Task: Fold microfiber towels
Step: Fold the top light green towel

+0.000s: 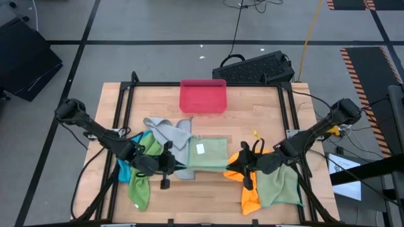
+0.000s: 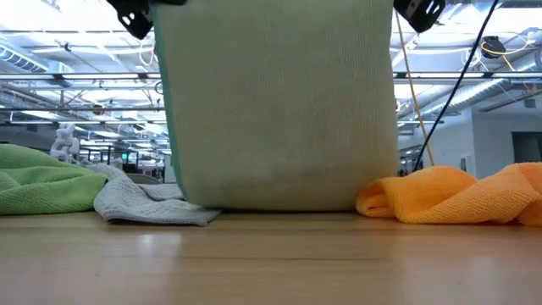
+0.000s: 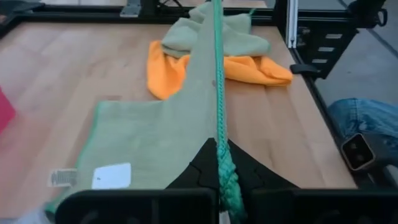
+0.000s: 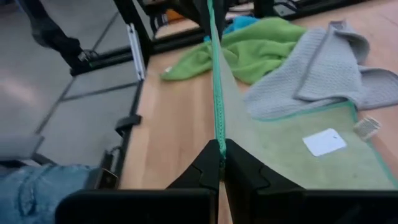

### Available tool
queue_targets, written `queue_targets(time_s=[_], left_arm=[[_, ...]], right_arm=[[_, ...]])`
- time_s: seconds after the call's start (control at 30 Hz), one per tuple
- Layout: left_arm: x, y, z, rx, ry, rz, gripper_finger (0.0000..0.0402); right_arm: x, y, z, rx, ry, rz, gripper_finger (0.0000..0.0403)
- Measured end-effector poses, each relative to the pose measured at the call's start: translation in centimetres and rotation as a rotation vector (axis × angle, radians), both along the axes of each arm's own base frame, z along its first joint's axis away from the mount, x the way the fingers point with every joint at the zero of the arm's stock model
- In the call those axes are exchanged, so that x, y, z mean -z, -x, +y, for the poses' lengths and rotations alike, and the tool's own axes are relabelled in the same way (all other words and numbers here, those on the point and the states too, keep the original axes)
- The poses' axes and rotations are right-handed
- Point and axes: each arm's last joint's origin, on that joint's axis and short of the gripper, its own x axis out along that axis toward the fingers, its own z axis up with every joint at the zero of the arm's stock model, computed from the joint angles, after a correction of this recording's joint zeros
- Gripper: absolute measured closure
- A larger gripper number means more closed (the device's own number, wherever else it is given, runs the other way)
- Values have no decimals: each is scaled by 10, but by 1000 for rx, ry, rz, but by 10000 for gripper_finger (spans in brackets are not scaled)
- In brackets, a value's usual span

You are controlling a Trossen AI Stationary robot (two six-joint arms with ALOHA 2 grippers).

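Note:
A pale green microfiber towel (image 1: 207, 153) with a darker green hem is at the table's middle, stretched between my two grippers. My left gripper (image 1: 167, 165) is shut on its near left corner and my right gripper (image 1: 243, 169) on its near right corner. In the low view the towel (image 2: 279, 110) stands like a sheet, with its lower part on the table. Its far part, with a white label (image 3: 112, 175), lies flat. A grey towel (image 1: 170, 132) lies partly under the far left edge. My left gripper pinches the towel's hemmed near edge at its left corner (image 3: 219, 149) between its two fingers, pointing slantwise down toward the table's right. The hem runs taut from the fingers to the other gripper. That edge is lifted; the far part lies on the table. My right gripper pinches the same hemmed edge at its right corner (image 4: 218, 134) between both fingers, slanting down toward the table's left. The hem is drawn straight and taut away from the fingertips. The held edge is off the table, and the labelled part (image 4: 323, 142) rests on the wood.
A bright green towel (image 1: 140, 186) and a blue one (image 1: 123, 167) lie at the near left. An orange towel (image 1: 249, 195) and another pale green one (image 1: 278, 186) lie at the near right. A pink-red tray (image 1: 202, 96) stands at the far middle. A black frame borders the table.

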Motion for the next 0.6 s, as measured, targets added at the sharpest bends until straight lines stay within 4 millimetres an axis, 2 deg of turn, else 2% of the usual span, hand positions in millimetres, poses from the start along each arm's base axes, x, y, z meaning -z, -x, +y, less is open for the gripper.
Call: queue_targets(time_s=[0.2, 0.3, 0.6], left_arm=[[10, -2, -6, -4, 6, 35, 389], [17, -6, 0, -32, -45, 68, 395], [31, -23, 33, -147, -113, 155, 393]], right_arm=[[15, -6, 14, -6, -19, 32, 399], [22, -8, 14, 7, -9, 59, 399], [33, -15, -11, 109, 71, 164, 399]])
